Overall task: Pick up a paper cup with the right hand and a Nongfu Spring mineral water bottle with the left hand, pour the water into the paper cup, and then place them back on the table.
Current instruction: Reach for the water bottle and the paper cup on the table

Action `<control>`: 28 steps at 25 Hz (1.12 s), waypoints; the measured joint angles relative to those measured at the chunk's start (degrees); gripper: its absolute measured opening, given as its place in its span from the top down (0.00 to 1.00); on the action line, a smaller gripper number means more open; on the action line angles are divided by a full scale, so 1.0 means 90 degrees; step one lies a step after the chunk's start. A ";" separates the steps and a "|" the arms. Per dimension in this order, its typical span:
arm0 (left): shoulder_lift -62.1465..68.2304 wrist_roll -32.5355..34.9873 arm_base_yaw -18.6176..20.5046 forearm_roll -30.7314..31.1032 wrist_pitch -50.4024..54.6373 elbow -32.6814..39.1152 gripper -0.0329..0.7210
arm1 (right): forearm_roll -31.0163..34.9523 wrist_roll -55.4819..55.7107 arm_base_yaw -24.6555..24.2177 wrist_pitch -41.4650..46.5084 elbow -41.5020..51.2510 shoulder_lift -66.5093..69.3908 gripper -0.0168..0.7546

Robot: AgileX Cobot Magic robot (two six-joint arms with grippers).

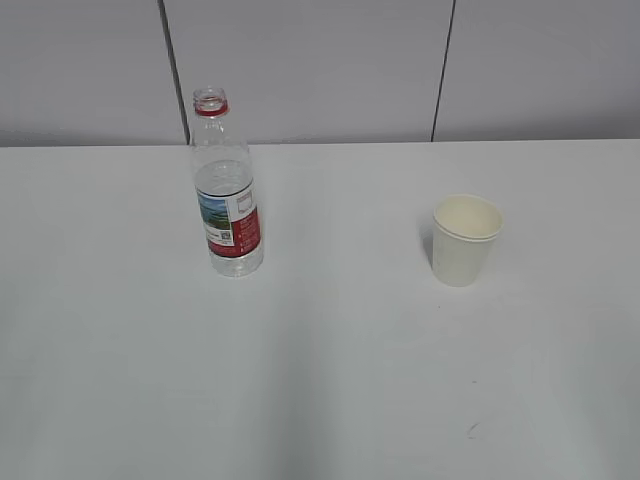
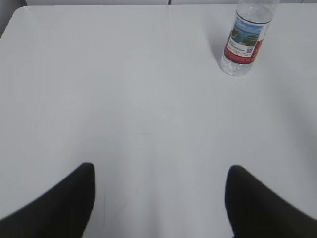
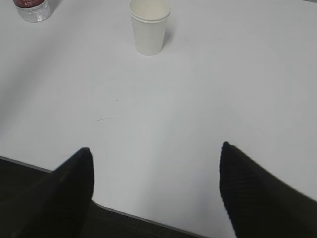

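The Nongfu Spring mineral water bottle (image 1: 229, 195) stands upright and uncapped at the left of the white table (image 1: 330, 380). It also shows in the left wrist view (image 2: 245, 39) at the top right, and its base shows in the right wrist view (image 3: 32, 10). The cream paper cup (image 1: 465, 240) stands upright at the right and shows in the right wrist view (image 3: 149, 27). My left gripper (image 2: 161, 171) is open and empty, well short of the bottle. My right gripper (image 3: 156, 153) is open and empty over the table's near edge, short of the cup. Neither arm shows in the exterior view.
A grey panelled wall (image 1: 320, 70) stands behind the table. The table's near edge (image 3: 133, 213) runs under my right gripper, with dark floor below it. A small dark mark (image 3: 104, 119) lies on the tabletop.
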 joint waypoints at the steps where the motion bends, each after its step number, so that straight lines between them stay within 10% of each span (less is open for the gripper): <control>1: 0.0000 0.0000 0.0000 0.0000 0.0000 0.0000 0.29 | 0.0000 0.0000 0.0000 0.0000 0.0000 0.0000 0.22; 28: 0.0000 0.0000 0.0000 0.0083 -0.0081 -0.0045 0.29 | 0.0000 0.0000 0.0000 0.0000 0.0000 0.0026 0.22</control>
